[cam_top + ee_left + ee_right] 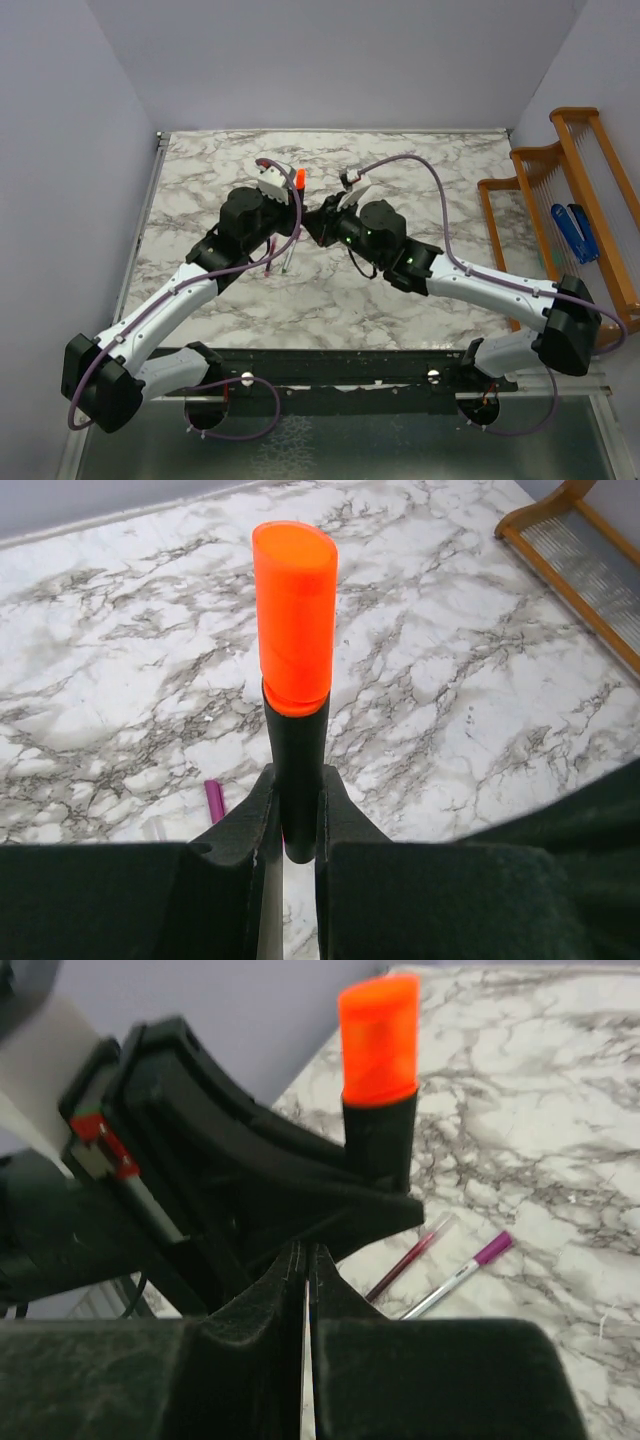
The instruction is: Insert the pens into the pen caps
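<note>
My left gripper (pixel 295 810) is shut on the black marker (pixel 295 770) and holds it upright above the marble table. The bright orange cap (pixel 295 620) sits on the marker's top end; it also shows in the top view (pixel 300 180) and the right wrist view (pixel 378 1045). My right gripper (pixel 305 1260) is shut and empty, right beside the left gripper's fingers (pixel 330 1210). On the table below lie the slim red pen (pixel 410 1260) and the silver-grey pen (pixel 450 1285), which wears the magenta cap (pixel 492 1248). Both pens show in the top view (pixel 282 256).
A wooden rack (pixel 590 200) stands on the table's right side with a blue object (pixel 573 232) on it. Grey walls close in the table at the back and left. Both arms meet over the table's middle.
</note>
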{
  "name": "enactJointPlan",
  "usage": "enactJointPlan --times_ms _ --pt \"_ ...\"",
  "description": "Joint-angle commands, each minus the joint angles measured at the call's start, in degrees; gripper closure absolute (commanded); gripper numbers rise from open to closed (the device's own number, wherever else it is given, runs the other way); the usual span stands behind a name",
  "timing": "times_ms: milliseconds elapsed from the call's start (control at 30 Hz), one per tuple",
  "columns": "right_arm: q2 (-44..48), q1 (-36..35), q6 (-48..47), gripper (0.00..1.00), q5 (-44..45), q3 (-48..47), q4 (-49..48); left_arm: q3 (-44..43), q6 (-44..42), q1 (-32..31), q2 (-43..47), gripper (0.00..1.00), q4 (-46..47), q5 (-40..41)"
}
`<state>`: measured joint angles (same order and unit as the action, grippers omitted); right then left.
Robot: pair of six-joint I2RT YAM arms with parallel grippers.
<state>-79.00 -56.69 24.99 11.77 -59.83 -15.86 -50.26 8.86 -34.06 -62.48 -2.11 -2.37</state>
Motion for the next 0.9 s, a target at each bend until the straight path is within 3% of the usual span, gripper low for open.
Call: enactJointPlan --times_ms 0,400,533,633,733,867 --pt "-1.73 -1.75 0.88 0.92 -3.93 -0.62 5.36 -1.66 -2.11 -0.21 0.16 1.0 5.6 2.44" --pt "0.6 -1.85 -1.31 0.74 -0.66 0.21 3.87 1.04 -3.93 -0.21 -0.51 1.0 6.04 -2.48" --pt "5.45 -1.68 -4.17 0.69 0.94 3.73 2.9 1.96 -4.57 0.0 0.09 1.0 5.89 -4.16" --pt "10.13 0.19 -6.12 0.65 1.1 7.07 2.21 2.72 -4.98 1.43 0.91 1.0 6.21 -9.96" --pt "14.31 5.67 -7.17 0.65 -5.26 9.54 1.37 4.43 -4.05 5.42 2.1 1.0 8.06 -21.1" --pt "17.52 14.35 -10.72 0.65 -26.63 10.85 -2.0 6.22 -1.37 10.04 2.8 1.0 11.76 -39.46"
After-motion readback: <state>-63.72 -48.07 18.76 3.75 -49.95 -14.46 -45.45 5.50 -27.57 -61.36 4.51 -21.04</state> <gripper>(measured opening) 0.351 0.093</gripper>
